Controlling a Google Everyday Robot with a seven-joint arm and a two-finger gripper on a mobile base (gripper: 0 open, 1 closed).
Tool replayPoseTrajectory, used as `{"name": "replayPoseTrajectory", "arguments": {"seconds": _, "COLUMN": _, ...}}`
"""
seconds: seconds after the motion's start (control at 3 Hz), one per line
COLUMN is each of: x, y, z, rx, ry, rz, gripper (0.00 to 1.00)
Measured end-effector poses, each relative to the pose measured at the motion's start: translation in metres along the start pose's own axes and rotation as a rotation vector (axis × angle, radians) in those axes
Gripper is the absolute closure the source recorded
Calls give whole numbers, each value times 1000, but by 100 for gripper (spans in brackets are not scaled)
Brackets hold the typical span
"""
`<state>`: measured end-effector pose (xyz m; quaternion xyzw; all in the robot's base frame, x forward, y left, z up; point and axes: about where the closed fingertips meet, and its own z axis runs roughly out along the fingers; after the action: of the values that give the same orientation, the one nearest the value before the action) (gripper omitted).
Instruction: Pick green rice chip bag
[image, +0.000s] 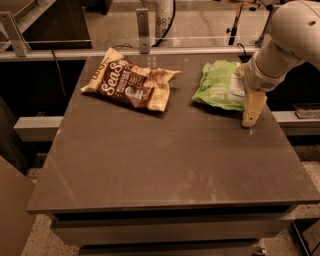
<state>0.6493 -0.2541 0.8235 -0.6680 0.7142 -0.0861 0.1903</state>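
Note:
The green rice chip bag (218, 85) lies flat near the table's far right corner, its white label panel on its right side. My gripper (251, 112) points down just off the bag's front right edge, its tip close to the table top. The white arm (285, 42) comes in from the upper right and covers the bag's right edge.
A larger brown-and-cream "Sens" bag (129, 83) lies at the far left of the dark table (150, 165). A metal rail with posts (142, 30) runs behind the table. The table's right edge is close to my gripper.

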Motion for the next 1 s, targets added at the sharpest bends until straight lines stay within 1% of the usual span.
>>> {"name": "replayPoseTrajectory", "arguments": {"seconds": 0.33, "x": -9, "y": -2, "z": 2, "rx": -2, "ry": -22, "rz": -30, "gripper": 41}}
{"name": "replayPoseTrajectory", "arguments": {"seconds": 1.0, "x": -11, "y": -5, "z": -6, "rx": -1, "ry": -22, "rz": -30, "gripper": 88}}
